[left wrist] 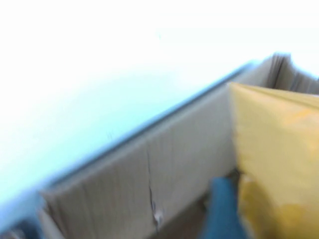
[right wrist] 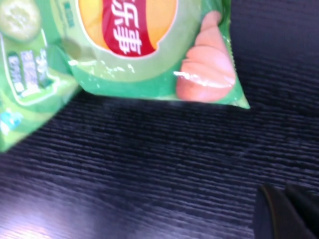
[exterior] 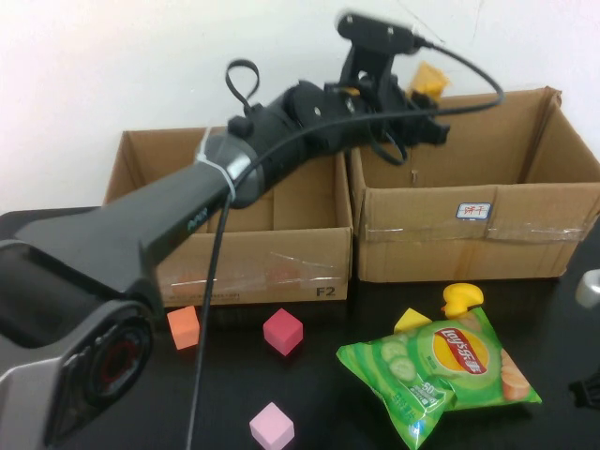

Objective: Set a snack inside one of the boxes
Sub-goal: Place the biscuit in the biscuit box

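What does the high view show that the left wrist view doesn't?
High view only: left box, green chip bag, yellow duck, foam cubes including a red cube, and the left claw over the right box; the right claw sits at the table's right edge. Left wrist only: a close look at the box's inner wall. Both: the yellow snack bag.

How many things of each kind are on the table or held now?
Cardboard boxes: 2
Green chip bag: 1
Yellow snack bag, at the left gripper above the right-hand box: 1
Foam blocks: 4
Rubber duck: 1
Right gripper: at the table's right edge
Total: 9
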`<state>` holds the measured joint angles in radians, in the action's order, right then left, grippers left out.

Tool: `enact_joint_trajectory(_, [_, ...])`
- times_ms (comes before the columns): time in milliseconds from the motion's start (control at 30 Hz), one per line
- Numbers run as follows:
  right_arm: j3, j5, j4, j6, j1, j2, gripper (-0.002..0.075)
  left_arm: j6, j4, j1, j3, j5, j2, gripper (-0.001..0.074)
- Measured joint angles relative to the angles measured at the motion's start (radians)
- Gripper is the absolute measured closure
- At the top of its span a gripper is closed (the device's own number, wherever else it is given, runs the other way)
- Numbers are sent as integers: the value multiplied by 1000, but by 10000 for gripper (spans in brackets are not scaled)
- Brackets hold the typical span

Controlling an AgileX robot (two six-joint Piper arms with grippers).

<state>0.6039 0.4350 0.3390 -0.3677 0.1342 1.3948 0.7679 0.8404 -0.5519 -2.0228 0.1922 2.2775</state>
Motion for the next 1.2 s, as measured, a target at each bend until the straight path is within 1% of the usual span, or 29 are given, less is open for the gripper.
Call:
enact_joint_trajectory(67, [6, 5, 24, 0, 0, 3, 697, -2, 0, -2, -4, 14, 19, 272])
enact_joint_trajectory(100, [8, 7, 39, 0, 0, 3, 697, -4, 0, -2, -4, 28, 21, 223])
enact_joint_trajectory(167, [10, 17, 63, -14, 0, 3, 696, -6, -3, -2, -6, 55, 23, 178])
enact_joint_trajectory(200, [12, 24, 80, -25, 0, 3, 696, -6, -10, -2, -8, 67, 23, 169])
enact_joint_trajectory(267, [11, 31, 122, -58, 0, 3, 696, -6, -29, -2, -10, 83, 21, 176])
enact_joint_trajectory(400, [11, 44, 218, -154, 0, 3, 696, -31, -61, -2, -10, 94, 18, 218])
enact_joint_trajectory(533, [11, 51, 309, -240, 2, 3, 696, -41, -84, -4, -10, 94, 17, 224])
enact_joint_trajectory(600, [11, 53, 345, -270, 2, 3, 696, -47, -84, -4, -10, 94, 17, 215])
enact_joint_trajectory(800, [11, 64, 404, -321, 2, 4, 696, -105, -85, -4, -14, 77, 35, 134])
enact_joint_trajectory(933, [11, 66, 410, -324, 2, 4, 695, -175, -85, 9, -14, 74, 57, 120])
enact_joint_trajectory(1033, [11, 68, 412, -327, 2, 4, 695, -222, -85, 24, -14, 114, 62, 122])
enact_joint_trajectory(1100, [11, 72, 412, -339, 2, 4, 695, -237, -85, 38, -14, 163, 52, 155])
enact_joint_trajectory(1167, [11, 74, 419, -367, 2, 4, 695, -240, -86, 55, -16, 239, 25, 228])
enact_joint_trajectory(1200, [11, 76, 434, -386, 2, 4, 695, -240, -90, 66, -21, 294, 6, 287])
